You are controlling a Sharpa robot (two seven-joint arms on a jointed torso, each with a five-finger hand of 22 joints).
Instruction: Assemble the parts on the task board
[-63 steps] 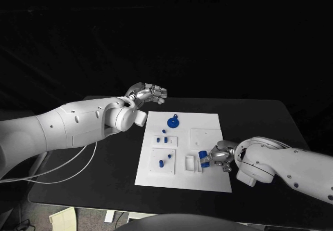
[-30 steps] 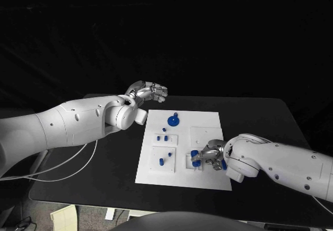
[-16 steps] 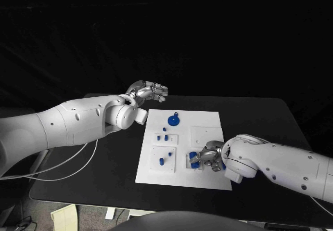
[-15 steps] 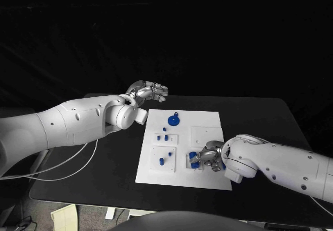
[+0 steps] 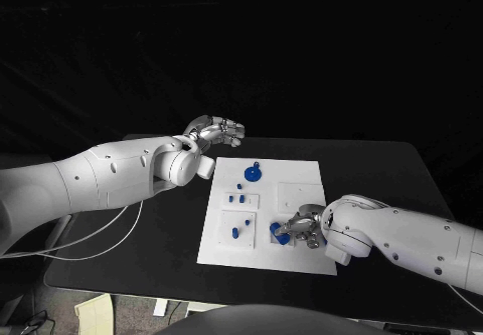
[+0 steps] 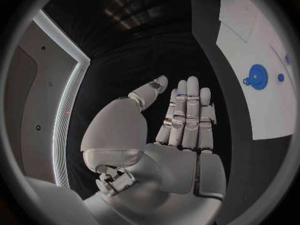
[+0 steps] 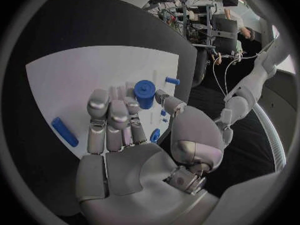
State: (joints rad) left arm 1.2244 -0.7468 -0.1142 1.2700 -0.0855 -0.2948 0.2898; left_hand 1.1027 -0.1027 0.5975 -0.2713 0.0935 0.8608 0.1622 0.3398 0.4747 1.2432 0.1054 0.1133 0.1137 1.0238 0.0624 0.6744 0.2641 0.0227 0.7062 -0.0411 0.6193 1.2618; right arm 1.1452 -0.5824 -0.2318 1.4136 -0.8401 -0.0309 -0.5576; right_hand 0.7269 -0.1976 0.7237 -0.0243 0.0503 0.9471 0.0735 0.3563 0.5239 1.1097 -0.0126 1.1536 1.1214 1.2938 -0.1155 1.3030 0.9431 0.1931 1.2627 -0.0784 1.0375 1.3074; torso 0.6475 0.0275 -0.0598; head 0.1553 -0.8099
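Note:
The white task board (image 5: 298, 174) lies mid-table. My right hand (image 5: 302, 227) hovers low over its near right part, pinching a short blue cylinder (image 5: 284, 238) between thumb and fingertips, just above a small white block there. In the right wrist view, the cylinder (image 7: 144, 93) stands upright at the fingertips (image 7: 129, 106) of the right hand (image 7: 125, 135) over the board (image 7: 75, 80). My left hand (image 5: 216, 132) hangs above the table's far left, fingers straight, holding nothing; the left wrist view shows the left hand (image 6: 181, 130) the same way.
A blue round disc (image 5: 252, 173) sits at the board's far end, also visible as the disc (image 6: 257, 77). Small blue pegs (image 5: 236, 200) and pieces (image 5: 239, 230) stand in the left blocks. A blue bar (image 7: 65, 131) lies flat on the board.
My right hand has carried the blue cylinder leftward from the board's right edge to over the small near block, then lowered slightly. The left hand has stayed put.

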